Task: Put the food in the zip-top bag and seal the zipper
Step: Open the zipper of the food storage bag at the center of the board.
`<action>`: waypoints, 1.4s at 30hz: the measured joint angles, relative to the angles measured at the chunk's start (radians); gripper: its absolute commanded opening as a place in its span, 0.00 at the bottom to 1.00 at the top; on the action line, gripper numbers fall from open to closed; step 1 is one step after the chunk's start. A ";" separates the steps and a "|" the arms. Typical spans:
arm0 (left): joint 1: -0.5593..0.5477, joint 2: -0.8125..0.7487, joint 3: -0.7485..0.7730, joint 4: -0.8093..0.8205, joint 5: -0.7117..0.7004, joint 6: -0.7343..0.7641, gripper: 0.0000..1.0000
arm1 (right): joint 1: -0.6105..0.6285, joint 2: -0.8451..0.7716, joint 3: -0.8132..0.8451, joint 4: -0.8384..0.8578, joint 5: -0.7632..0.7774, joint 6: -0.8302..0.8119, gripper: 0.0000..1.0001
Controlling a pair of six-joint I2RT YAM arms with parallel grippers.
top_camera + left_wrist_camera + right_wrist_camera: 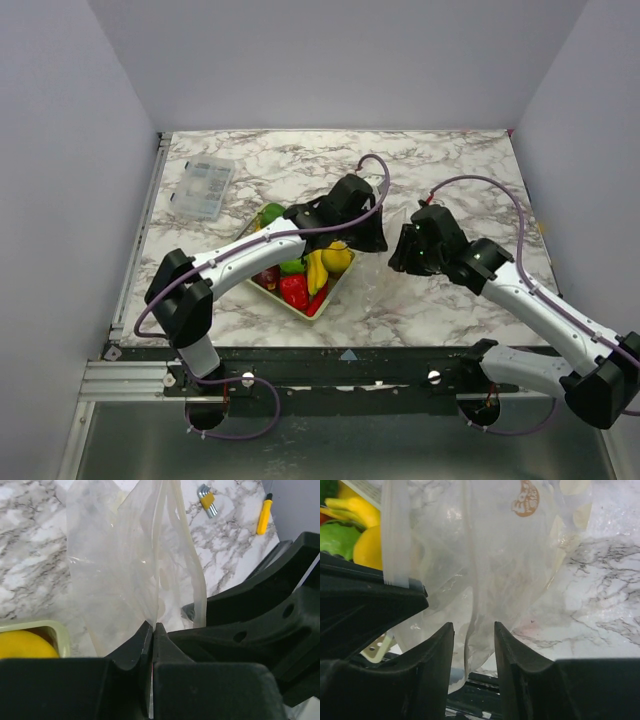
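Note:
The zip-top bag point(130, 565) is a clear crinkly bag hanging between my two grippers; it also shows in the right wrist view point(490, 560) and faintly from above point(385, 275). My left gripper point(152, 626) is shut on the bag's edge. My right gripper point(474, 625) is open, with a fold of the bag between its fingers. The zipper strip point(395, 535) runs down the bag's left edge. The food sits in a pale container: a lemon point(337, 258), bananas point(316, 272), a red pepper point(294, 290) and a green fruit point(270, 213).
A clear compartment box point(203, 187) lies at the back left. Hex keys point(207, 500) and a yellow-handled screwdriver point(264, 514) lie on the marble beyond the bag. Both grippers point(365, 238) point(405, 252) hang close together mid-table.

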 measured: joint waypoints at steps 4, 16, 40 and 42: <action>0.009 0.014 -0.014 0.029 0.071 -0.036 0.00 | 0.068 0.019 0.013 -0.039 0.111 0.020 0.37; 0.040 0.030 -0.050 0.093 0.192 -0.084 0.13 | 0.091 0.068 0.058 -0.120 0.339 0.053 0.01; 0.086 -0.128 -0.125 0.087 0.255 0.061 0.87 | 0.094 -0.042 -0.044 -0.060 0.382 -0.035 0.01; 0.109 -0.185 -0.136 0.061 0.254 0.089 0.87 | 0.094 -0.038 -0.044 -0.059 0.382 -0.035 0.01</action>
